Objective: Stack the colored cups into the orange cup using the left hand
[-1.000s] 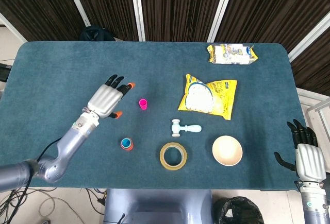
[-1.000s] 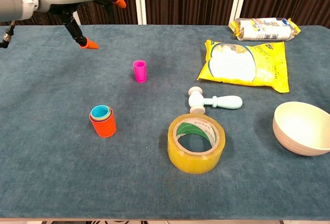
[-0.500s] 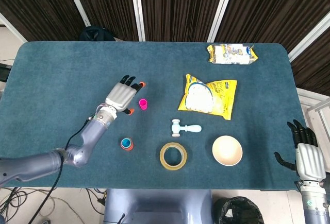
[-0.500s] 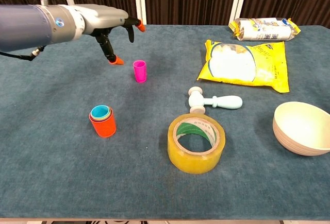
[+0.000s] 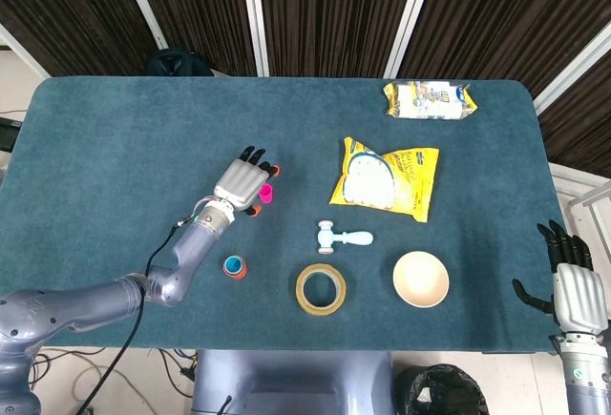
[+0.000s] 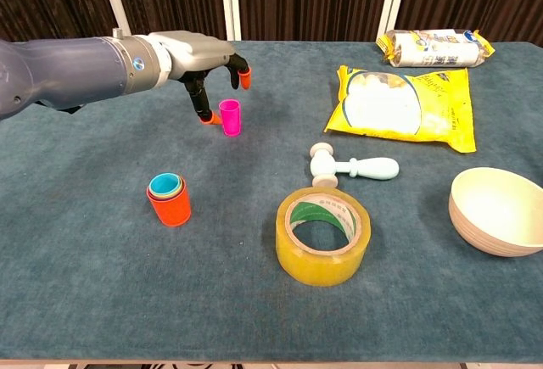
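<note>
Fingers of the left hand [image 6: 204, 55] hang spread around the small upright magenta plastic cup [image 6: 230, 117], holding nothing, so pinching its wall squarely should keep it vertical for dropping into the orange nested cup stack [image 6: 170, 199] nearby.

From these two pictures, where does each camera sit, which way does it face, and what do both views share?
Head view: high above the near table edge, looking steeply down on the dark teal table; shows the left robot hand with its arm, and the right robot hand at the lower corner.
Chest view: low at the near edge, looking across the table toward the curtains; shows only the left robot hand and forearm.
Shared: small pink plastic cup, orange cup stack, yellow tape roll.
</note>
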Action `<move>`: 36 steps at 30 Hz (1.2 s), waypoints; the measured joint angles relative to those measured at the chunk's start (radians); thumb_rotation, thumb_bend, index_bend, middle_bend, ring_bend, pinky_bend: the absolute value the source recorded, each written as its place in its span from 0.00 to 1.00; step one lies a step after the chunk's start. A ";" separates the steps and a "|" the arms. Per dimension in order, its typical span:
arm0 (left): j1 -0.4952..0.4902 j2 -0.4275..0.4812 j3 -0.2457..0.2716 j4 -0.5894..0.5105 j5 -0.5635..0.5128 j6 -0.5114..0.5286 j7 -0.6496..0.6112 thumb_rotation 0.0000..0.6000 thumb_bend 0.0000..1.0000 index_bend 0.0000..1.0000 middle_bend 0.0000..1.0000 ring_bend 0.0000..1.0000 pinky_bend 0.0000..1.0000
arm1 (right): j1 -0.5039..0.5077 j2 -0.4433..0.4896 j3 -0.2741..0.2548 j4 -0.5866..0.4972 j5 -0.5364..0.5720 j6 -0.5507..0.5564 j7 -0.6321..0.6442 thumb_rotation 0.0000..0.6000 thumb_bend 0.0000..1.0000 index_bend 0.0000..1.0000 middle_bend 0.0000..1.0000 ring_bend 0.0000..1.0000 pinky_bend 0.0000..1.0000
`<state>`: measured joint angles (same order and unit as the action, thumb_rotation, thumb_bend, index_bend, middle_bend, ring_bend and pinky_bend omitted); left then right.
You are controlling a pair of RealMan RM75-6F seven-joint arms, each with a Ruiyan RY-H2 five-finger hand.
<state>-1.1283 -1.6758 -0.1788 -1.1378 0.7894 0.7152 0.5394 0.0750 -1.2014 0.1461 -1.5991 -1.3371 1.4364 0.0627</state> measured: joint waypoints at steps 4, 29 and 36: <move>-0.005 -0.007 -0.001 0.004 -0.004 0.003 0.005 1.00 0.25 0.35 0.25 0.00 0.05 | 0.000 0.001 0.001 0.001 0.001 -0.001 0.002 1.00 0.32 0.10 0.05 0.10 0.00; -0.008 -0.055 0.015 0.090 -0.006 0.002 0.026 1.00 0.26 0.40 0.26 0.00 0.05 | 0.004 -0.011 0.001 0.018 0.014 -0.012 -0.011 1.00 0.32 0.10 0.05 0.10 0.00; -0.009 -0.082 0.018 0.139 0.012 -0.018 0.009 1.00 0.27 0.42 0.27 0.00 0.05 | 0.007 -0.017 0.001 0.025 0.020 -0.020 -0.013 1.00 0.32 0.10 0.05 0.10 0.00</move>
<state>-1.1377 -1.7582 -0.1613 -0.9986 0.8017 0.6976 0.5482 0.0824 -1.2185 0.1468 -1.5737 -1.3176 1.4159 0.0498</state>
